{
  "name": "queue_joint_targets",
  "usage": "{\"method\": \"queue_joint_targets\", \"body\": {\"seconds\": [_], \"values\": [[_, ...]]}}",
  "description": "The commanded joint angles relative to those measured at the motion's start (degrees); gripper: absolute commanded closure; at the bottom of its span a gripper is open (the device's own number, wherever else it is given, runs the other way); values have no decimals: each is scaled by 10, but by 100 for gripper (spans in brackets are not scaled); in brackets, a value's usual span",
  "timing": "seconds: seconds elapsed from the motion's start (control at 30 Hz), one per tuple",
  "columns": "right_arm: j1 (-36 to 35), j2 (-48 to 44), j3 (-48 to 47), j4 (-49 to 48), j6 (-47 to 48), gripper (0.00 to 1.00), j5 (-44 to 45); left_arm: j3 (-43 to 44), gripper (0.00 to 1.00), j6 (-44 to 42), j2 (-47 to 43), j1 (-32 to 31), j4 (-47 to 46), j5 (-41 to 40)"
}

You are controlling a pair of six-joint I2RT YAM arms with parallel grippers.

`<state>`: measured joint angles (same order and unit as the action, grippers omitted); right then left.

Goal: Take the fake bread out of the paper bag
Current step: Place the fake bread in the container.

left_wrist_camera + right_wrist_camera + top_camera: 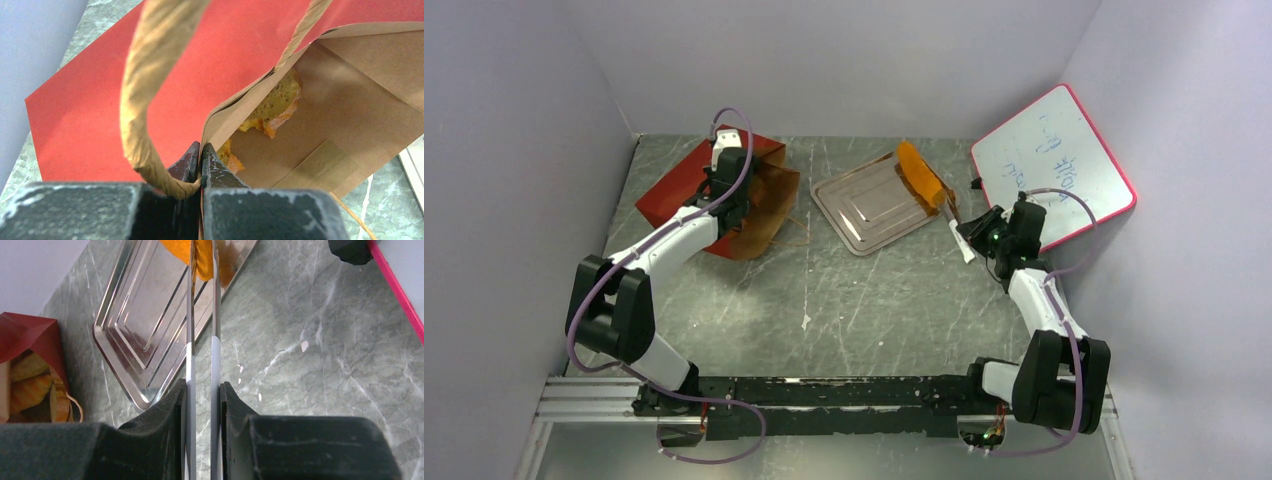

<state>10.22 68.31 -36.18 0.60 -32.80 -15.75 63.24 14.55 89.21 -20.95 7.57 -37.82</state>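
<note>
The paper bag (674,192), red outside and brown inside, lies on its side at the back left with its mouth toward the tray. My left gripper (726,188) is shut on the bag's upper rim (201,150), with a cord handle (137,100) looped beside one finger. Speckled and orange fake bread pieces (279,97) lie inside the bag, and also show in the right wrist view (30,385). My right gripper (203,387) is shut on metal tongs (202,315), whose tips pinch a long orange loaf (919,170) over the tray's right edge (205,260).
A flat grey metal tray (864,215) lies at the back centre (135,325). A pink-rimmed whiteboard (1054,165) leans at the back right, with a small black object (352,247) at its edge. Grey walls close in three sides.
</note>
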Motion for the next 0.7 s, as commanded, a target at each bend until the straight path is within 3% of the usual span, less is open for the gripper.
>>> {"method": "queue_joint_targets", "body": {"seconds": [0.0, 0.33, 0.67], "values": [[9, 1, -1, -21, -3, 79, 5, -1, 93, 4, -8, -1, 8, -1], [9, -2, -6, -12, -1, 69, 14, 6, 93, 7, -4, -3, 12, -2], [10, -8, -8, -5, -4, 69, 14, 5, 93, 7, -6, -4, 12, -4]]}}
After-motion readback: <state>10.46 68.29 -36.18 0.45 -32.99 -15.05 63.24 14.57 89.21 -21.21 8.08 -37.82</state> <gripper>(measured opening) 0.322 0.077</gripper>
